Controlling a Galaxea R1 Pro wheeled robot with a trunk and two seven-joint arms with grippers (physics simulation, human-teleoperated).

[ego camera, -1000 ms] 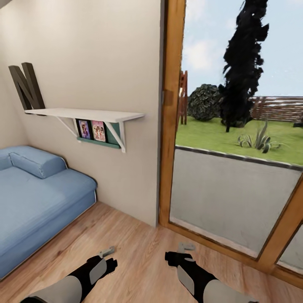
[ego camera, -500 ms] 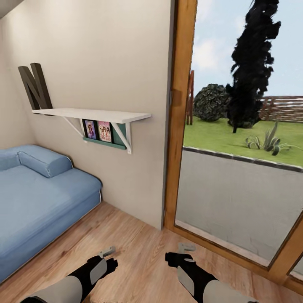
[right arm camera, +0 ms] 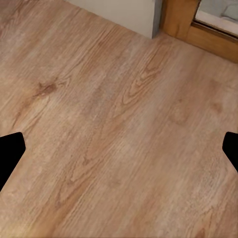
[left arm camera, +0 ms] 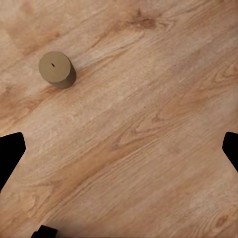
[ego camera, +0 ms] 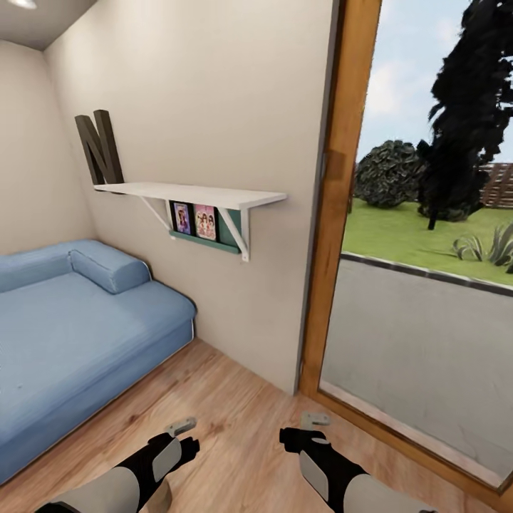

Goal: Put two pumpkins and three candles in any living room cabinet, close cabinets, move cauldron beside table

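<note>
Swinging leftward since a second ago; sofa (ego camera: pixel 71 320) fills more view. Candle (left arm camera: pixel 57 69) on floor (right arm camera: pixel 119 129) ahead of left tool (left arm camera: pixel 119 148), spread empty. Right tool (right arm camera: pixel 119 148) likewise spread.

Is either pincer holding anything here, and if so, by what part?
Nothing is held. Both wrist views show fingertips wide apart over bare floor; a candle stands on the floor, untouched, in the left wrist view.
</note>
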